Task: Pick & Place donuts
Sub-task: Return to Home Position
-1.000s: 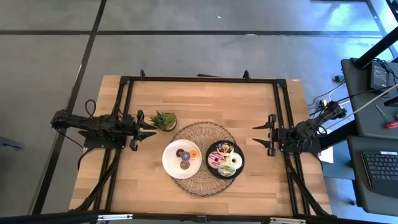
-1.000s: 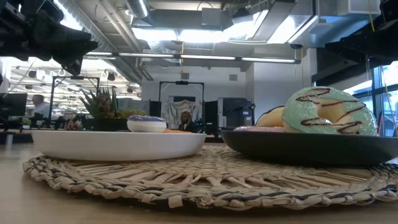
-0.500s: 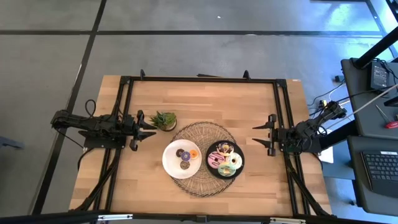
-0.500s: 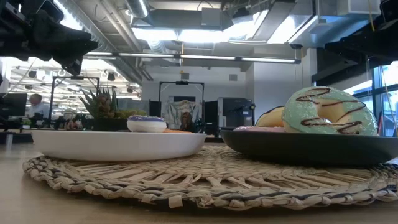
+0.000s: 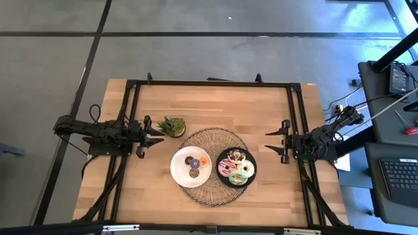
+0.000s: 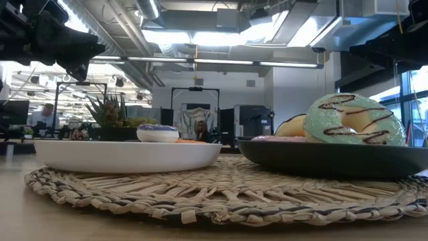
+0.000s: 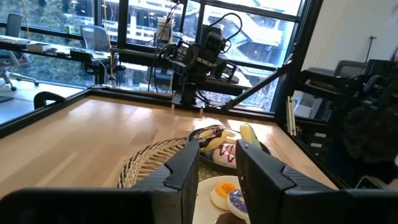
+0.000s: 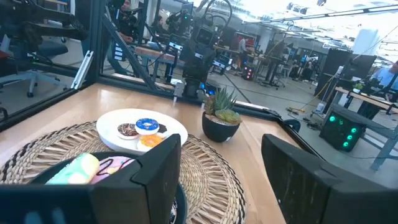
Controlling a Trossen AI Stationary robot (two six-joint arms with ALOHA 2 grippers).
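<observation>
Four mini donuts, purple (image 5: 189,161), orange (image 5: 203,162) and brown (image 5: 194,172), lie on a white plate (image 5: 176,167). Beside it, a black plate (image 5: 253,163) carries several larger donuts, among them a pink one (image 5: 225,168) and a green one (image 6: 353,119) leaning on the others. Both plates rest on a round woven mat (image 5: 215,138). My left gripper (image 5: 157,134) hovers open at the table's left side, level, facing the plates. My right gripper (image 5: 271,142) hovers open at the right side, also level. Neither has anything between its fingers.
A small green potted plant (image 5: 172,126) stands just in front of my left gripper, at the mat's far left rim. A black frame (image 5: 209,83) runs around the table. Bare wood lies along the far and near edges.
</observation>
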